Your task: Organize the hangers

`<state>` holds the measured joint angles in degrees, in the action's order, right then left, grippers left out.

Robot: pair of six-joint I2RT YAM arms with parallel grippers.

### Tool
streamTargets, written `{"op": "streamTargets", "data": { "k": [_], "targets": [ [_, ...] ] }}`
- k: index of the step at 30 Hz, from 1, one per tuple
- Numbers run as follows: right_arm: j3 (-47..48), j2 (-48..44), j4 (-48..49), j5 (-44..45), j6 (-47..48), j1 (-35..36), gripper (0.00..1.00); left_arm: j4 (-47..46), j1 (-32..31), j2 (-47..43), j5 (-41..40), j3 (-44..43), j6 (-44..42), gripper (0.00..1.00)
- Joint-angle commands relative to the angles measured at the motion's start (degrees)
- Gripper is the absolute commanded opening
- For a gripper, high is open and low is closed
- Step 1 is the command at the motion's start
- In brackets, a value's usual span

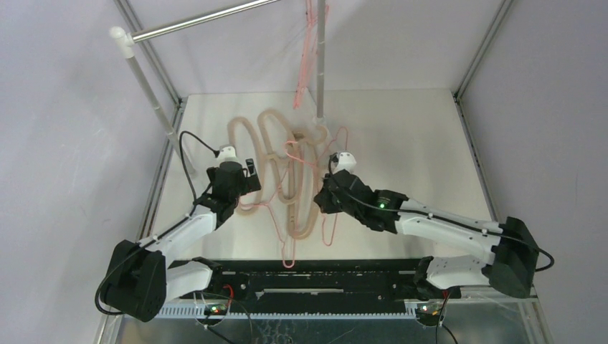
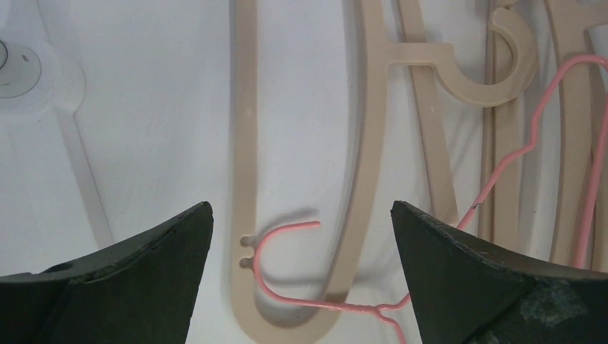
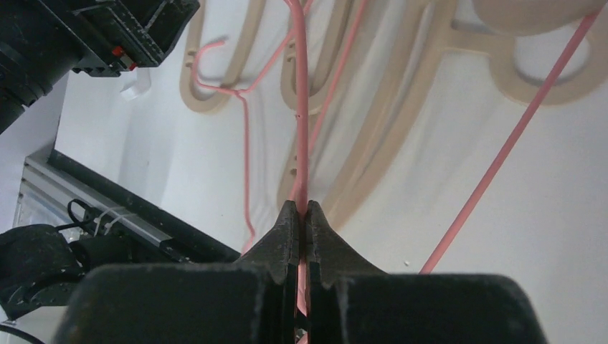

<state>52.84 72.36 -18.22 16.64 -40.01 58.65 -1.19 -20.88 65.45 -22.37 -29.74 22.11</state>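
Observation:
Several thick beige hangers lie tangled in the middle of the table, with thin pink wire hangers laid over them. More pink wire hangers hang from the rail at the back. My left gripper is open and empty. In the left wrist view its jaws stand wide apart above a beige hanger's rounded end and a pink wire hook. My right gripper is shut on a pink wire hanger; the wire runs straight out from between the tips.
A silver rail on white posts spans the back left; a second post stands at the back centre. Metal frame rails line the table's sides. A black bar runs along the near edge between the arm bases.

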Motion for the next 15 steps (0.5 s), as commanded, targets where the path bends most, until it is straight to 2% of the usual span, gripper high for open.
{"op": "streamTargets", "data": {
  "k": [1,9,13,15],
  "targets": [
    [-0.7,-6.1,-3.7,4.6,-0.2,1.4,0.00,-1.8,-0.1,0.5,-0.8,0.6,0.8,1.00],
    [-0.8,-12.1,-12.5,14.3,1.1,0.6,0.00,-2.0,-0.1,1.3,-0.7,0.5,0.7,0.99],
    [-0.8,-14.9,-12.3,10.8,3.1,-1.0,0.00,-2.0,-0.1,1.0,-1.0,0.6,0.5,0.99],
    [0.4,-15.3,-11.5,4.8,4.2,-1.8,0.00,-2.0,-0.1,1.0,-1.3,0.5,0.5,0.99]
  ]
}}
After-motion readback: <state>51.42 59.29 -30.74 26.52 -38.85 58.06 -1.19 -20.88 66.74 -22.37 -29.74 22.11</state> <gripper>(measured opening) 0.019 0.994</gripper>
